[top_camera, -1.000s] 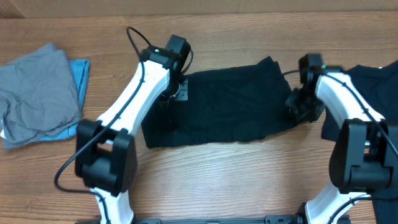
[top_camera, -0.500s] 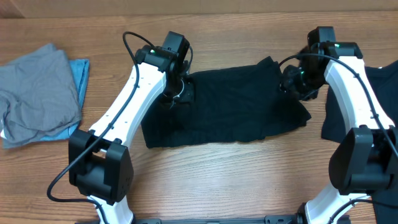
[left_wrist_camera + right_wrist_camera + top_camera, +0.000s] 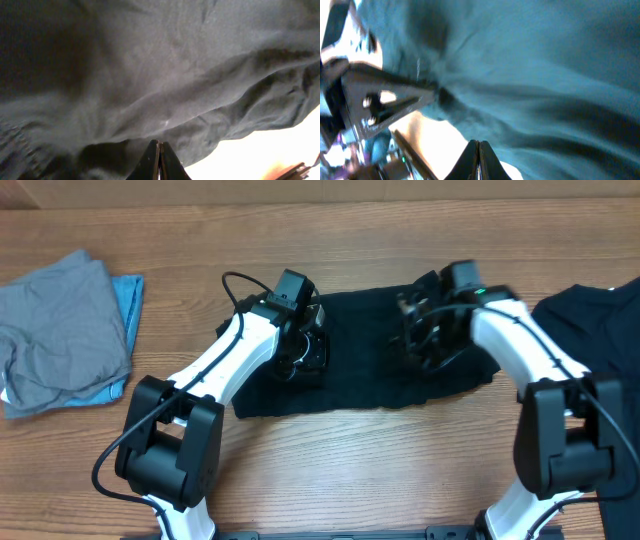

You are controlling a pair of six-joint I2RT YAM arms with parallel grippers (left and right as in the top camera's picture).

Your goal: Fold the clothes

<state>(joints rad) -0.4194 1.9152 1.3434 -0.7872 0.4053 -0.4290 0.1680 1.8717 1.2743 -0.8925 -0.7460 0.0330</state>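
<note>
Cloth to fold: black garment [image 3: 370,355], spread at the centre of the table [image 3: 350,470], long side running from 9 to 3 o'clock, rumpled near both ends.
Left gripper [image 3: 159,146]: over the garment's 9 o'clock end, fingers pressed flat together; taken as closed empty above the black cloth, judging by the bare tips in the wrist view.
Right gripper [image 3: 479,146]: over the garment's middle, just right of centre, likewise closed tip to tip, cloth lying below it; taken as empty too.
Why a hold at each end would help: to keep so limp a fabric taut, and to carry each end toward the middle without sag or twist.
Step judged: start of a fold, ends not gripped; hard to tell on black cloth whether any layer is already doubled.
Grey piece [image 3: 55,330]: at 9 o'clock on the table, loosely folded on top of a light-blue piece [image 3: 127,300], well apart from both arms; probably set there to leave the working space free.
Second black garment [image 3: 590,320]: at 3 o'clock, partly past the picture edge, just beside the right arm; likely waiting its turn.
Risk: thin cloth slipping from a shallow pinch, or only one layer caught.
Next move, as a guess: grip both ends, lift low and level, bring the ends together at the centre, release once flat.
</note>
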